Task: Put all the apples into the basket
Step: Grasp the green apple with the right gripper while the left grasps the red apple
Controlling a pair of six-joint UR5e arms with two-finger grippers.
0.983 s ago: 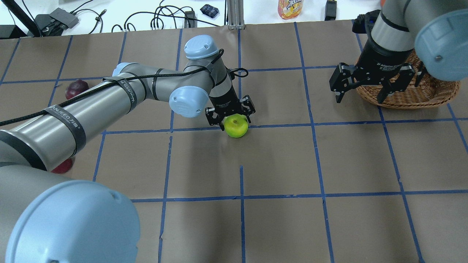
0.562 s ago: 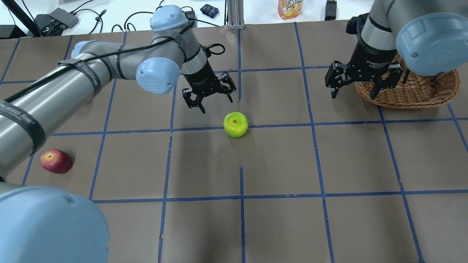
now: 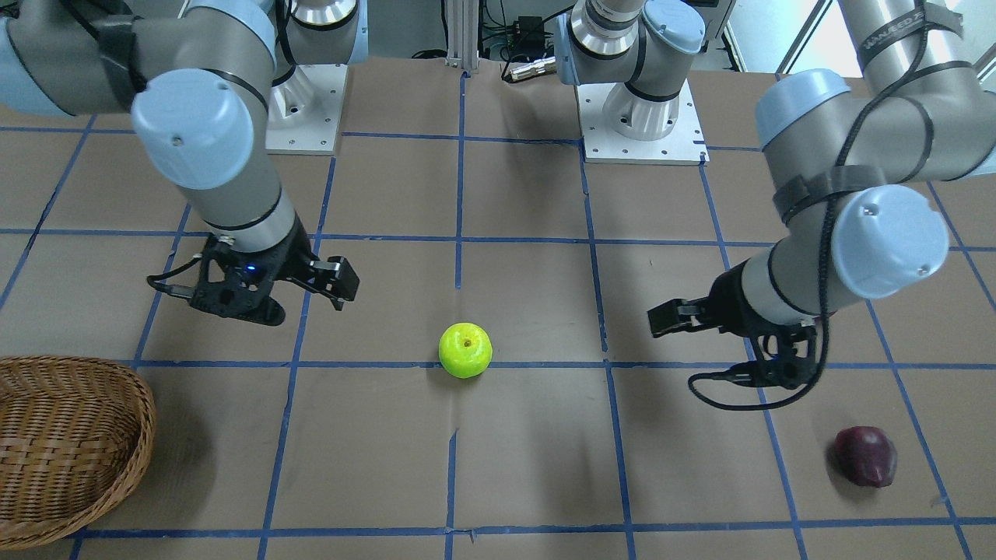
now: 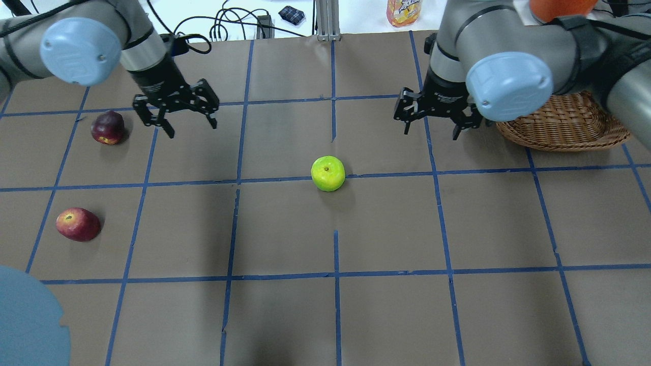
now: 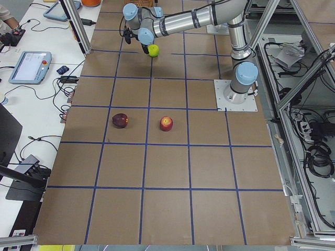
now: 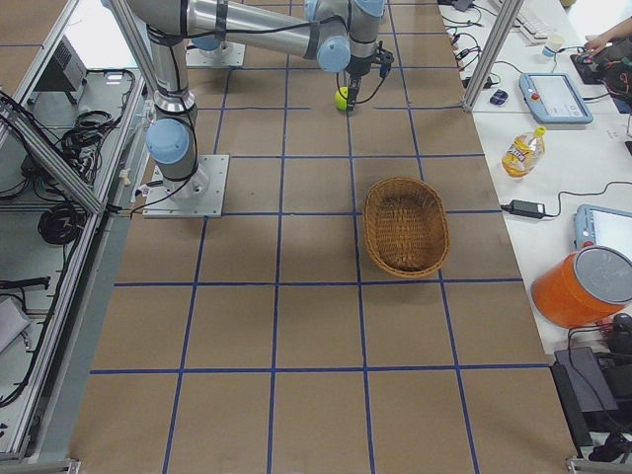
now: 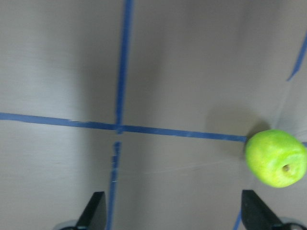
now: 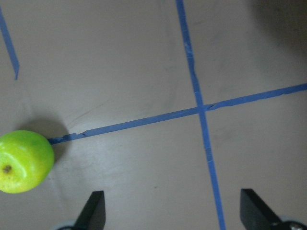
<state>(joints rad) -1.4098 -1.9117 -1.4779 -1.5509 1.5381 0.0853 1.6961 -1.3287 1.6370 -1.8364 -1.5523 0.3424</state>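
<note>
Overhead view, left to right.

- Red apple [image 4: 78,224]: on the table [image 4: 386,229], close to the left edge.
- Maroon apple [image 4: 107,127]: on the table too, farther back, one grid square behind the red one.
- Left gripper [image 4: 192,129]: hangs above the table just right of the maroon apple and does not touch it. Fingers are spread wide with nothing between them.
- Green apple [image 4: 328,174]: mid-table, stem dimple up, sitting on one of the blue tape lines [image 4: 488,172]. It lies well apart from both grippers, roughly midway between them.
- Right gripper [image 4: 431,133]: hangs above the table to the right of the green apple. Fingers are spread and grip nothing.
- Basket [image 4: 564,127]: far right, partly behind the right arm's elbow. All three apples lie on the table outside it.

Left wrist view: both fingertips [image 7: 96,213] show at the bottom edge, wide apart. The green apple sits up and outward of the right-hand tip, not in the gap.

Right wrist view: fingertips [image 8: 93,213] are likewise wide apart. The green apple lies outside the left-hand tip, at the picture's left edge.
</note>
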